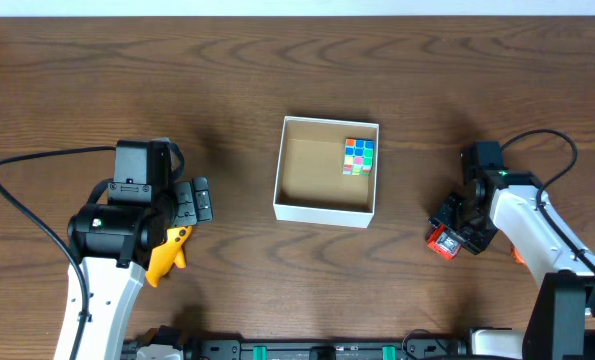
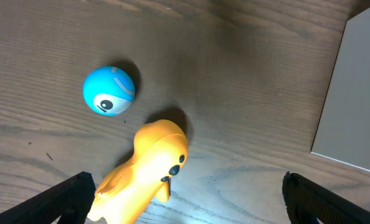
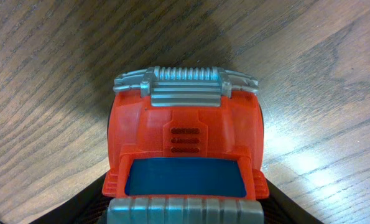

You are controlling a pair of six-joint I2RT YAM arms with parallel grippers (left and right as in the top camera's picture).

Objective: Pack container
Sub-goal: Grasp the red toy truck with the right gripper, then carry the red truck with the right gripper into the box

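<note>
Cube (image 1: 358,157) is being kept in container (image 1: 324,210); truck (image 3: 185,149) being straddled by right claw (image 3: 185,202), grip unclear; left claw (image 2: 191,196) released; duck (image 2: 144,171), ball (image 2: 109,91) unpacked.

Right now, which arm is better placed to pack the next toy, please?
Probably right: the right gripper straddles the red truck. The left gripper is open, with the yellow duck off-centre near one finger.

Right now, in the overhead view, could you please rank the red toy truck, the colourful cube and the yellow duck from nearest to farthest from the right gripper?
Measured from the right gripper:
1. red toy truck: right at the gripper, on the right side.
2. colourful cube: inside the container, by its right wall.
3. yellow duck: far across, on the left side.
</note>
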